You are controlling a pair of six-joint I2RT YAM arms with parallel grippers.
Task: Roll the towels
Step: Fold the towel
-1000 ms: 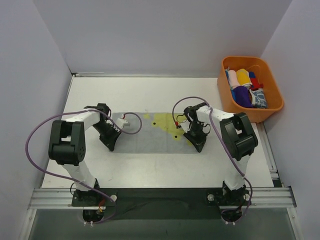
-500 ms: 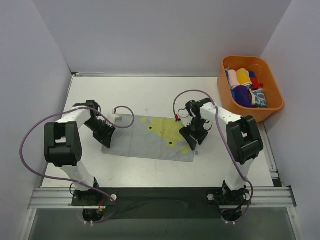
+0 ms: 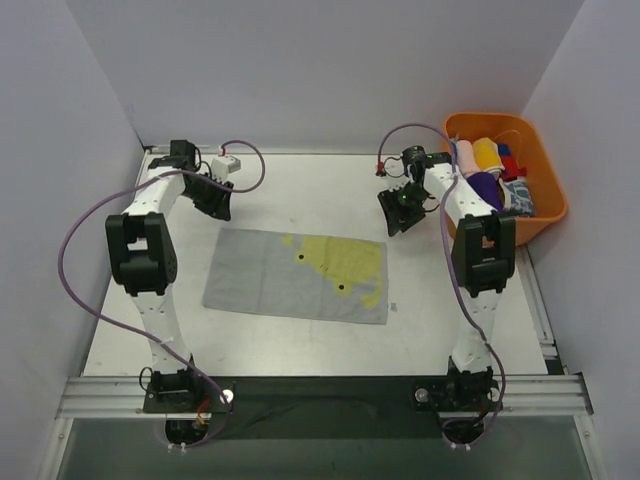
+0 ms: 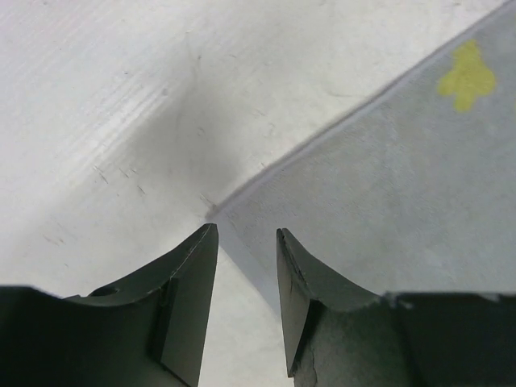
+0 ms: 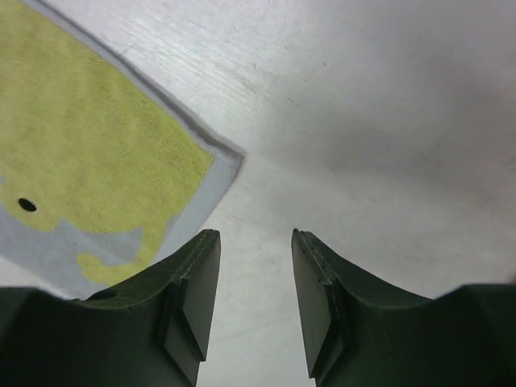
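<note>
The left black two-finger gripper (image 4: 246, 234) has its jaws parted with nothing between them. It hangs just past the far left corner of the grey-and-yellow rectangular cloth towel (image 3: 290, 280). The right black two-finger gripper (image 5: 254, 234) is likewise parted and empty, near the towel's far right corner. The towel lies spread flat on the white table (image 3: 300, 185). At the far right, the orange plastic basket (image 3: 545, 215) holds rolled cloths (image 3: 487, 153) of several colours.

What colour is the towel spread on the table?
The towel is grey with a yellow patch and two black dots; top view shows it best.
</note>
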